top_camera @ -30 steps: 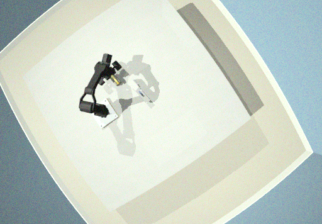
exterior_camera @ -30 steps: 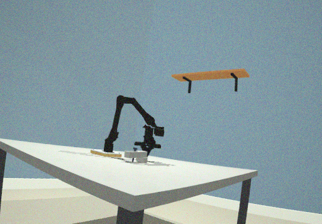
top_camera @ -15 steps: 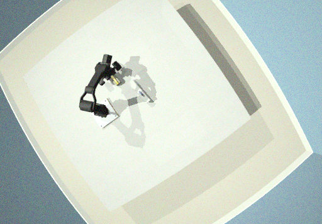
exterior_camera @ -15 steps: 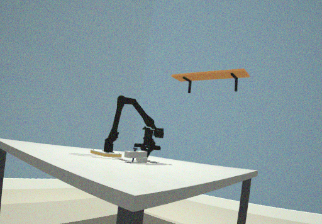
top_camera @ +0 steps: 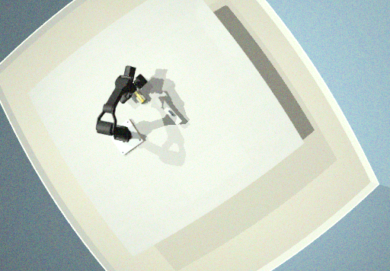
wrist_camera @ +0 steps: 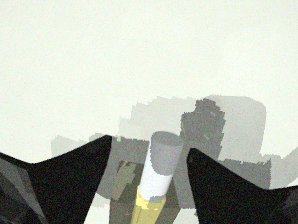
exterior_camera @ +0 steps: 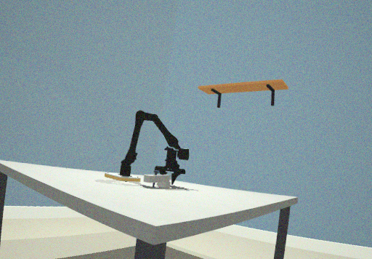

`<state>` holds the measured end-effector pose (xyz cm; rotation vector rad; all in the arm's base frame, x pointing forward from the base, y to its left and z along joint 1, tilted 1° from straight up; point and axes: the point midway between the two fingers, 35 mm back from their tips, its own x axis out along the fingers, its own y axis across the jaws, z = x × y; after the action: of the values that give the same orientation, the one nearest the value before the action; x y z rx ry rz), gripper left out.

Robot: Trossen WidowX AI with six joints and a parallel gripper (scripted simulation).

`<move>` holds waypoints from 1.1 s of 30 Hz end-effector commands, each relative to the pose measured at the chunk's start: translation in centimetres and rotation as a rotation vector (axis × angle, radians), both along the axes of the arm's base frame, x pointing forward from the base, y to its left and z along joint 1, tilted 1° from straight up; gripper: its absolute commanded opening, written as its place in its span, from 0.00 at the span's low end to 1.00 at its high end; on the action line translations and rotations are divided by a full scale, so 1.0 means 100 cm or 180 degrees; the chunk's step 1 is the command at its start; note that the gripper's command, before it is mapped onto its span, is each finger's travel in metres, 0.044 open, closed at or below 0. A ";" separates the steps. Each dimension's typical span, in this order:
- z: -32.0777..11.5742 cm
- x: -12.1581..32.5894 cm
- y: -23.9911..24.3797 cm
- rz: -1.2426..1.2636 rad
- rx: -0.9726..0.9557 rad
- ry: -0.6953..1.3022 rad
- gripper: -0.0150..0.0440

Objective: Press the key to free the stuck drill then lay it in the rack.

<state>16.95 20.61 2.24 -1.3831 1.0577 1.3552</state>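
Note:
A yellow body with a round white-grey end, probably the drill (top_camera: 140, 97) (wrist_camera: 161, 172), stands between my fingers in the wrist view. My gripper (wrist_camera: 150, 148) is open, with one black finger on each side of that end and a visible gap to both. A low white block (top_camera: 177, 119) (exterior_camera: 156, 178) with a dark blue spot on it is on the table, beyond the yellow body from the arm; I cannot tell whether it is the rack or carries the key. In the exterior view the block partly hides the gripper.
The arm's base stands on a thin square plate (top_camera: 131, 145) (exterior_camera: 112, 177) to the near side of the yellow body. The arm's dark shadows fall across the table (top_camera: 228, 150) (exterior_camera: 152, 212) around the block. A wooden shelf (exterior_camera: 243, 86) hangs on the wall, far above the table.

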 end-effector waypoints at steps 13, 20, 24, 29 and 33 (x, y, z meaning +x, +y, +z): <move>0.037 -0.005 -0.003 -0.0019 -0.0037 -0.0008 1.00; 0.062 -0.005 -0.002 -0.0019 -0.0036 -0.0009 1.00; 0.077 -0.003 0.000 -0.0019 -0.0036 -0.0009 1.00; 0.075 0.002 0.000 -0.0029 0.0019 -0.0072 1.00; 0.103 0.041 0.007 -0.0204 0.0373 -0.0614 1.00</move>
<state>18.42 20.87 10.28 -1.3705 0.9949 1.2859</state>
